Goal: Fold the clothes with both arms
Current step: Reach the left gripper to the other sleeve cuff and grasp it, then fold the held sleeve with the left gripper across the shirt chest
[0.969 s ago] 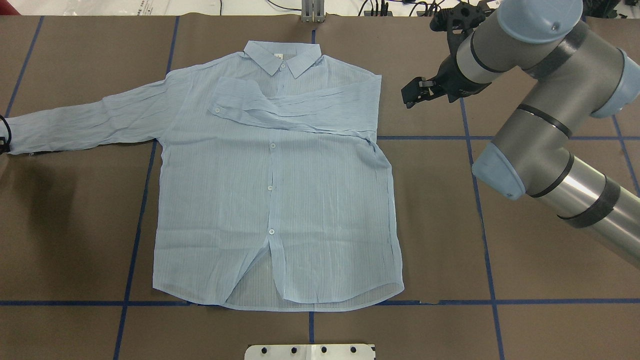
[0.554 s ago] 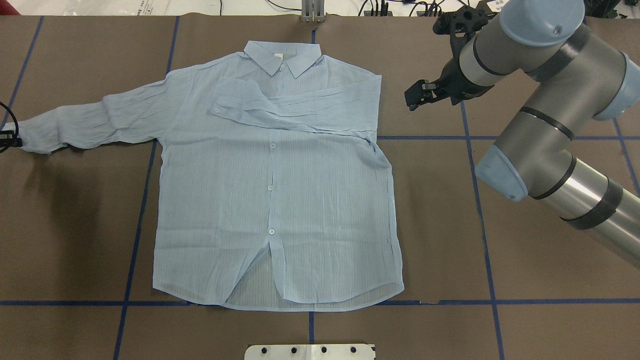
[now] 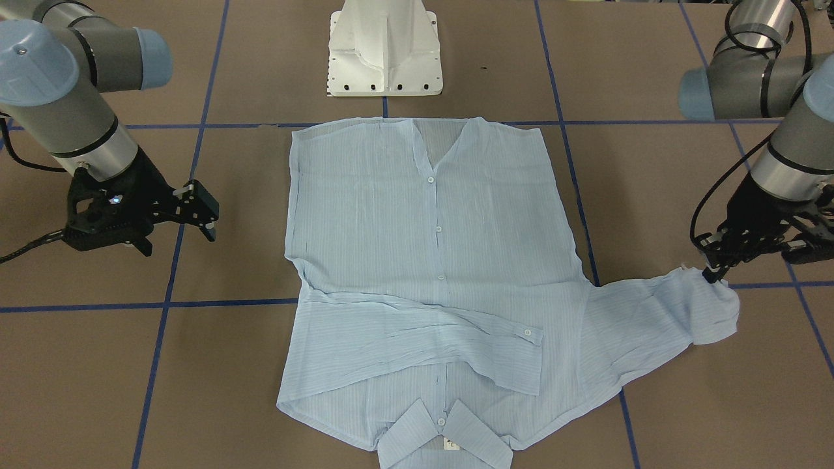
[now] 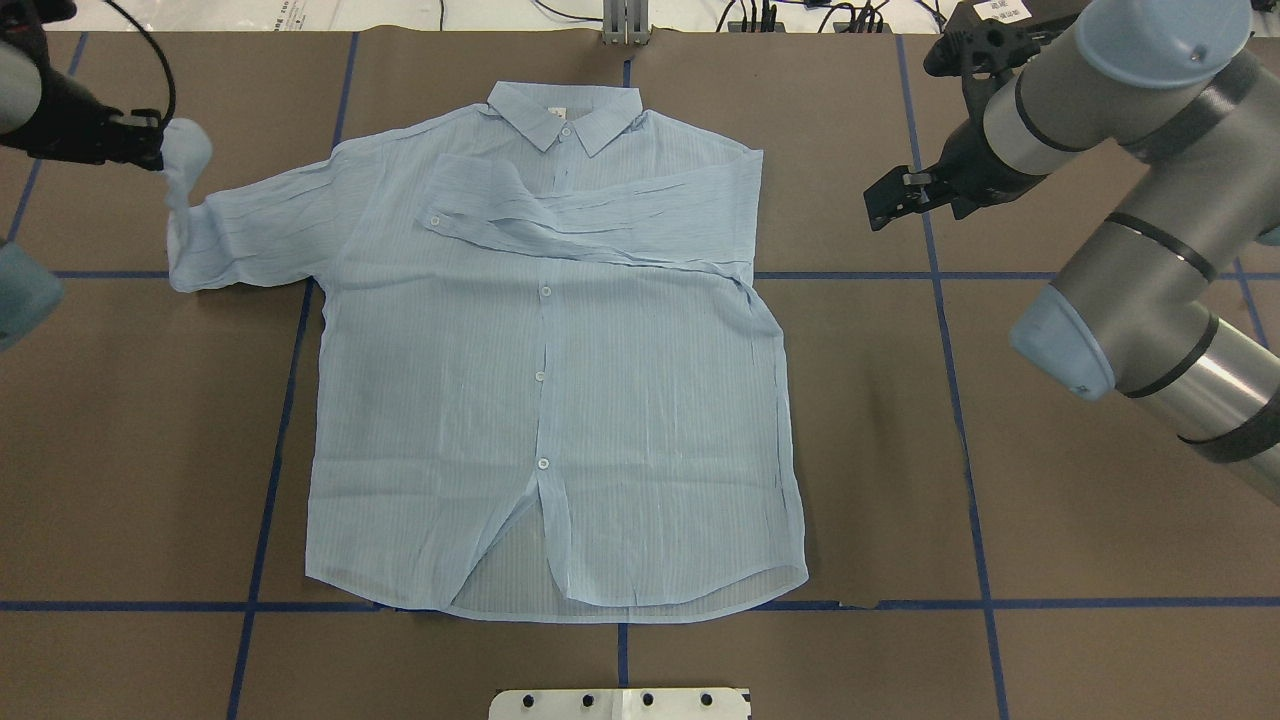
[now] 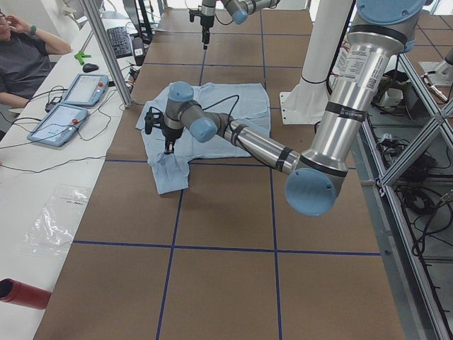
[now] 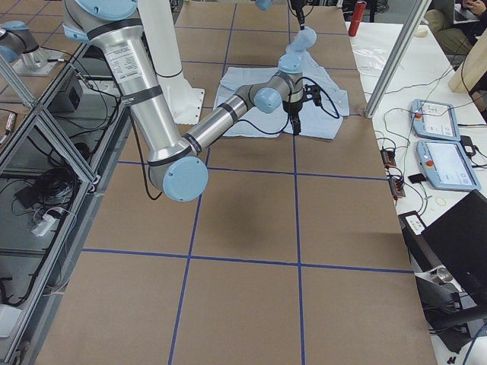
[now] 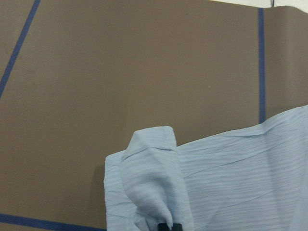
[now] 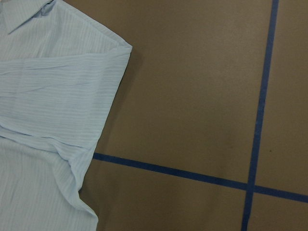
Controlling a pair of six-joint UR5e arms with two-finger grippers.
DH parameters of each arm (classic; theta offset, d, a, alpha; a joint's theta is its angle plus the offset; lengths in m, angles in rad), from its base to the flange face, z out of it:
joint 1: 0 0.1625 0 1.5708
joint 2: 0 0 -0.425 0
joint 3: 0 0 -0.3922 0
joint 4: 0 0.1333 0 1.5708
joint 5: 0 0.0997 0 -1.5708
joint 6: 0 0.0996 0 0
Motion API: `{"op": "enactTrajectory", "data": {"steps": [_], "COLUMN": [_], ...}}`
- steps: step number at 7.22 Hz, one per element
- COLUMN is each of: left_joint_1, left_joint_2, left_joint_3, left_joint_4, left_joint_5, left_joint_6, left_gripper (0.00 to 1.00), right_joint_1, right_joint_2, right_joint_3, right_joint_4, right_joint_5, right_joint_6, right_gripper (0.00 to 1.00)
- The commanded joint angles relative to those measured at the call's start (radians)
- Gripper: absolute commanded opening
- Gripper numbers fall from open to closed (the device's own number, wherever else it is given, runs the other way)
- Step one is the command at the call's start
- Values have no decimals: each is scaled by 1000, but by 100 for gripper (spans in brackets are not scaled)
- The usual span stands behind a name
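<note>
The pale blue striped shirt lies button-side up on the brown table, collar at the far edge. One sleeve is folded across the chest. My left gripper is shut on the cuff of the other sleeve, which is lifted and bunched; in the front-facing view the left gripper pinches the sleeve end. The left wrist view shows the cuff hanging from the fingertips. My right gripper hovers open and holding nothing, right of the shirt's shoulder, also seen as the right gripper.
Blue tape lines grid the brown table cover. The white pedestal base stands at the near edge by the shirt hem. Beyond the far edge, a side table holds tablets, cables and a seated person.
My left gripper carried the sleeve cuff off the table, away from the robot and inward, so the sleeve is now bunched. My right arm drew off to the right, away from the shirt.
</note>
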State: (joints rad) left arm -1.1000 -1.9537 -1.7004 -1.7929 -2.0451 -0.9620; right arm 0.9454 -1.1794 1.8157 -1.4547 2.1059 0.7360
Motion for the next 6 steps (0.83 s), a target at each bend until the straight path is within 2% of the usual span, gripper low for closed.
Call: {"op": "enactTrajectory", "data": {"steps": [1,2,3,4,5,6], "left_joint_1": [52,121,170,222,276,334], "left_joint_2": [-233,-349,-420,-447,-456,-458], "left_joint_3": [4,43,101,178,262,324], "left_joint_4": [141,126,15,-160,-304,-380], "left_joint_5": [-84,-86,-86,-81,-48,67], "left_joint_6": [-269,-481,-709,-938,-1062,-1116], "left_gripper": [0,0,0,0,0,0], "right_joint_1": [68,105,133,142,144,142], "right_joint_2": [-87,-121,-141,-149,-152,-154], "right_joint_3": [5,-1,-7,-16,-21,-22], "right_joint_4": [-1,-1,-1,-1,-1,0], "right_joint_5": [39,46,57,66,66,65], "right_joint_6": [-131,-194,-235,-253,-254,-254], "right_gripper": [100,100,100,100,100,100]}}
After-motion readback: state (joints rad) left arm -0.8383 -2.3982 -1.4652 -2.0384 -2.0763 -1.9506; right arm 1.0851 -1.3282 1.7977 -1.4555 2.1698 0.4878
